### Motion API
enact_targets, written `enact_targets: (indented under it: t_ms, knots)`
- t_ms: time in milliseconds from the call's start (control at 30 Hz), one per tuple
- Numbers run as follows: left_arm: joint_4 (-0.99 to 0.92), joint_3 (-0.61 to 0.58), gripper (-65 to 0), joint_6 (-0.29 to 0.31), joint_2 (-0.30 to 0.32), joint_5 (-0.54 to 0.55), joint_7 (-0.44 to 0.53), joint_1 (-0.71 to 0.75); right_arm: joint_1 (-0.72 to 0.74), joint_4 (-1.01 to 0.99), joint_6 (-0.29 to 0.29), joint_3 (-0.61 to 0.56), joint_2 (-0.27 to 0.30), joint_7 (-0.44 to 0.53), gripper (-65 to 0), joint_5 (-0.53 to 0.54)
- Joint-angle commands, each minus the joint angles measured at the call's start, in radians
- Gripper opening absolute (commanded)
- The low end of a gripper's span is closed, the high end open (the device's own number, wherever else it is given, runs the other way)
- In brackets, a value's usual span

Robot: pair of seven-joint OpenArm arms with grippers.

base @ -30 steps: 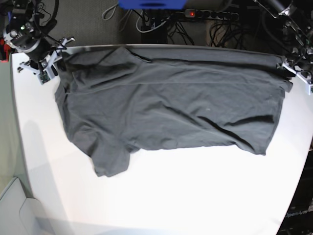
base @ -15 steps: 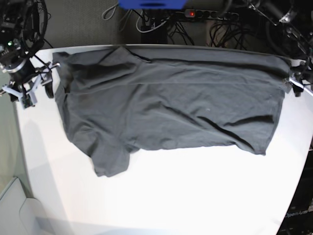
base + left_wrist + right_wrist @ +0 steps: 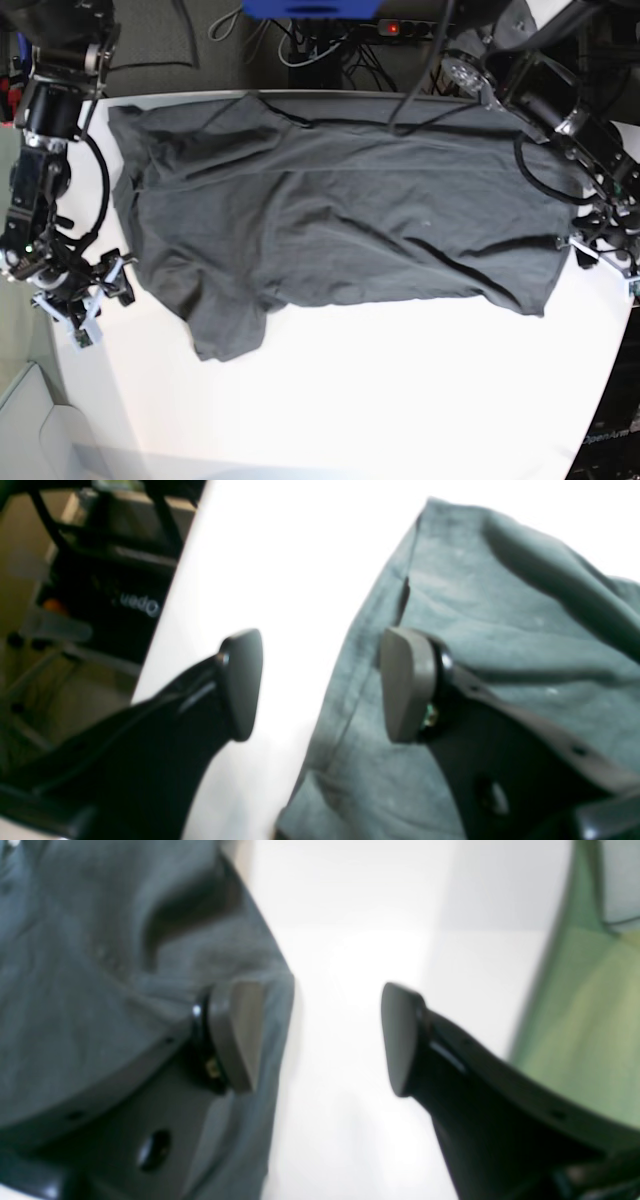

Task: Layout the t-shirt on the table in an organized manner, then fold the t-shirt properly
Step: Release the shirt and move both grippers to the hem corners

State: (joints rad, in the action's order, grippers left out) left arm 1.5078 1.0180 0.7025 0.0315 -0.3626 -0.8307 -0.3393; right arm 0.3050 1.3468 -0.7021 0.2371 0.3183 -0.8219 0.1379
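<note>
Right gripper (image 3: pixel 97 298) sat at base view's left, well above table (image 3: pixel 400 400), jaws apart, nothing between; one pad (image 3: pixel 235 1035) over shirt edge, other over bare white. Dark grey t-shirt (image 3: pixel 340 220) lay spread across table's far half, wrinkled, sleeve hanging toward near side. Left gripper (image 3: pixel 598 255) at right beside hem, jaws apart, holding nothing.

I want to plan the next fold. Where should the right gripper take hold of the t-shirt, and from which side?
Probably the sleeve edge of the t-shirt nearest the right gripper, approached from the bare table side. That gripper is open, one finger over the hem and one over the table, so it can slide onto the flat cloth edge.
</note>
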Motion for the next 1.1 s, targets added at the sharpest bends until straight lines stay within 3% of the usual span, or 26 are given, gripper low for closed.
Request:
enact_targets:
  t_ms: [0, 233, 467, 833, 933, 1067]
  knots:
    - [-0.006, -0.003, -28.3, -0.004, 0.020, 0.001, 0.021, -0.039, 0.050, -0.031, 0.004, -0.009, 0.014, 0.017, -27.3, 0.001]
    - [-0.094, -0.009, -28.3, -0.004, 0.054, 0.018, 0.035, -0.070, 0.178, -0.350, 0.004, -0.118, 0.014, 0.143, -27.3, 0.001]
    - [-0.206, -0.012, -28.3, -0.004, 0.092, 0.078, 0.084, -0.111, 0.233, -0.567, 0.004, -0.130, 0.018, 0.292, -27.3, 0.001]
    - [-0.333, -0.012, -28.3, -0.004, 0.123, 0.078, 0.084, -0.188, 0.196, -0.605, 0.004, -0.132, 0.017, 0.329, -28.2, 0.001]
    - [-0.369, -0.040, -28.3, -0.004, 0.138, 0.081, 0.086, -0.197, 0.173, -0.605, 0.004, -0.132, 0.014, 0.332, -37.9, 0.001]
    - [-0.421, -0.106, -27.1, -0.004, 0.146, 0.086, 0.166, -0.198, 0.168, -0.605, 0.004, -0.164, 0.012, 0.332, -60.2, 0.001]
